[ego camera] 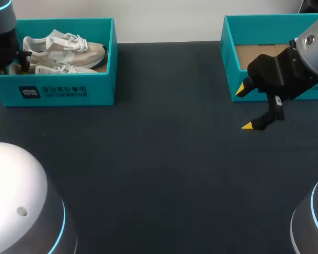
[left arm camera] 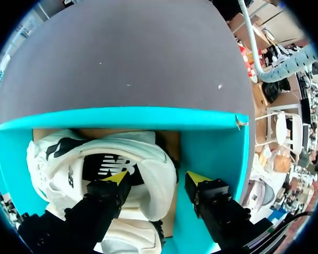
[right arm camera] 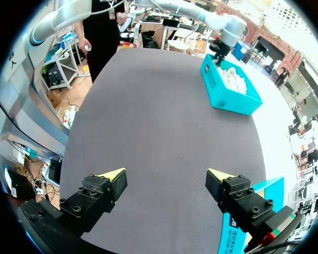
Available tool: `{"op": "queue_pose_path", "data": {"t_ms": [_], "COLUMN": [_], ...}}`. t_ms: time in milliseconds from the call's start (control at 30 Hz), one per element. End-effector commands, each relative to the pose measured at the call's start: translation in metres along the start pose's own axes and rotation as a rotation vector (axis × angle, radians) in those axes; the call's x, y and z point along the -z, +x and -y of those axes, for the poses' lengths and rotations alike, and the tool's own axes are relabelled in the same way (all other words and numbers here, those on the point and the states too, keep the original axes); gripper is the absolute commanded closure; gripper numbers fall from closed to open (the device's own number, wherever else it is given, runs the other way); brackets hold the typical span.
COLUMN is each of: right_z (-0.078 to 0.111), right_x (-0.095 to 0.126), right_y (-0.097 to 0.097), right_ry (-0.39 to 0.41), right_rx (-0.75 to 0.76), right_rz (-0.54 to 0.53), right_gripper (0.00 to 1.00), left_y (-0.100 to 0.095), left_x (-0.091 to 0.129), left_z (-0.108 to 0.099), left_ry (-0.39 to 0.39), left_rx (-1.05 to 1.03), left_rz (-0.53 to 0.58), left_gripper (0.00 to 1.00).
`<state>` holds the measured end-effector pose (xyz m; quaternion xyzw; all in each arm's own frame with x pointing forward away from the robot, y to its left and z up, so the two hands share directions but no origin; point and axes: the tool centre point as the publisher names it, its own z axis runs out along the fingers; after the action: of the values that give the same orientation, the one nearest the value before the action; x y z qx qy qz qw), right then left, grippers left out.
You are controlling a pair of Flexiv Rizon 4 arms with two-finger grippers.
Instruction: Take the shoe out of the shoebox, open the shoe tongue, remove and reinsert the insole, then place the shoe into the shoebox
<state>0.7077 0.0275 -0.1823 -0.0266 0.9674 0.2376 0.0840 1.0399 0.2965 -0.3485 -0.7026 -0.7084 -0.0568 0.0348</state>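
Shoe, pale cream with white laces, lies on its side inside the teal shoebox at the far left corner of the bench. A second shoe lies just beside it, against the box's near wall. The left arm stands over the box's left end.

In the left wrist view the left claw is down inside the shoebox with its jaws spread. One yellow tip sits at the dark opening of the shoe, and the other sits in the narrow gap between the shoe's side and the teal end wall, apart from the shoe. The claw is released and grips nothing. Room there is tight, with the end wall close on one side and the long wall just ahead of the fingers.

The right claw hangs over bare bench just in front of a second teal box at the far right, jaws wide apart and holding nothing. From the right wrist, the right claw has that box's corner just beside one finger, and a wide dark stretch of bench lies between it and the shoebox
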Motion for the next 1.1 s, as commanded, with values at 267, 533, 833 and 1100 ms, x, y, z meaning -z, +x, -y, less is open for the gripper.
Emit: {"op": "queue_pose_path", "data": {"t_ms": [267, 533, 833, 1100], "right_z": [0.000, 0.000, 0.000, 0.000], "right_x": [-0.002, -0.002, -0.002, -0.002], "right_y": [-0.001, -0.001, -0.001, -0.001], "right_ry": [0.002, 0.002, 0.002, 0.002], "right_rx": [0.000, 0.000, 0.000, 0.000], "right_rz": [0.000, 0.000, 0.000, 0.000], "right_gripper": [0.00, 0.00, 0.00, 0.00], "left_y": [0.000, 0.002, 0.006, 0.012], "left_x": [-0.016, -0.020, 0.006, 0.047], "left_z": [-0.002, -0.002, 0.000, -0.003], "left_ry": [-0.003, -0.010, -0.083, -0.072], "left_rx": [-0.001, -0.014, -0.131, -0.168], "left_rz": [-0.029, -0.059, -0.080, -0.058], "left_gripper": [0.55, 1.00, 1.00, 1.00]}}
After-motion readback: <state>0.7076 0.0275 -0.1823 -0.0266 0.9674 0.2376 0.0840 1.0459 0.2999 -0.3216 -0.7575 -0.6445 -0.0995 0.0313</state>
